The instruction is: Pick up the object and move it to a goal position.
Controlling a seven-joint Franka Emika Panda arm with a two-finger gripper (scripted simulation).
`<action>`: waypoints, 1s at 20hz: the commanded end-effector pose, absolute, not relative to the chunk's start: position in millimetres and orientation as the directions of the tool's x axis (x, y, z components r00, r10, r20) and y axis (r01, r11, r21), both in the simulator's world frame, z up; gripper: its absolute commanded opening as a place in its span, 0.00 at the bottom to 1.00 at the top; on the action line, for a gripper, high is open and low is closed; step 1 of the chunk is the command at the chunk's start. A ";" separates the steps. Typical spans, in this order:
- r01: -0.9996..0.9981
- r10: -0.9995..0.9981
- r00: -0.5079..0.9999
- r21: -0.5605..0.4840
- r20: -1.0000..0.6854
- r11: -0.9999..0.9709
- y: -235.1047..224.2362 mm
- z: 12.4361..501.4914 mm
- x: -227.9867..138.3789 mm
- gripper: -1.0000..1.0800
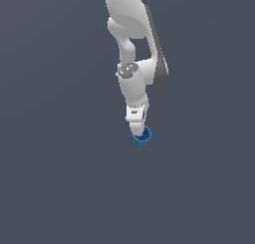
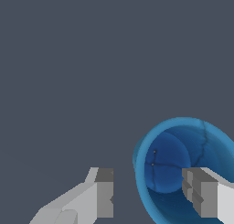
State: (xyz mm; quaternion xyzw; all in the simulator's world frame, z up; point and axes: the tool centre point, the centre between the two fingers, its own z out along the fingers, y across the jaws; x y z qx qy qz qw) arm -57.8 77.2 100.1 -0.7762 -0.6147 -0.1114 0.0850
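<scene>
The object, a small blue cup (image 1: 143, 138), stands on the grey floor right under the white arm in the exterior view. My gripper (image 1: 137, 130) hangs just above its rim. In the wrist view the cup (image 2: 167, 166) shows its hollow inside. My gripper (image 2: 147, 193) is open. One finger (image 2: 104, 193) is outside the cup, apart from its wall. The other finger (image 2: 203, 195) is over the cup's opening. The cup's near wall lies between the two fingers, and neither finger visibly touches it.
A plain dark grey floor (image 1: 60, 178) lies all around. No other object, container or goal mark shows in either view.
</scene>
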 end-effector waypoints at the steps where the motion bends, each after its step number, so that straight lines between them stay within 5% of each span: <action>1: 0.975 0.936 0.212 0.007 0.279 -0.223 77.6 100.2 -58.1 0.62; 16: 0.975 0.937 0.212 0.007 0.279 -0.223 85.9 71.2 -56.2 0.62; 17: 0.975 0.937 0.212 0.007 0.279 -0.223 85.9 71.2 -56.2 0.00; 20: 0.975 0.937 0.212 0.007 0.279 -0.223 85.9 71.2 -56.2 0.00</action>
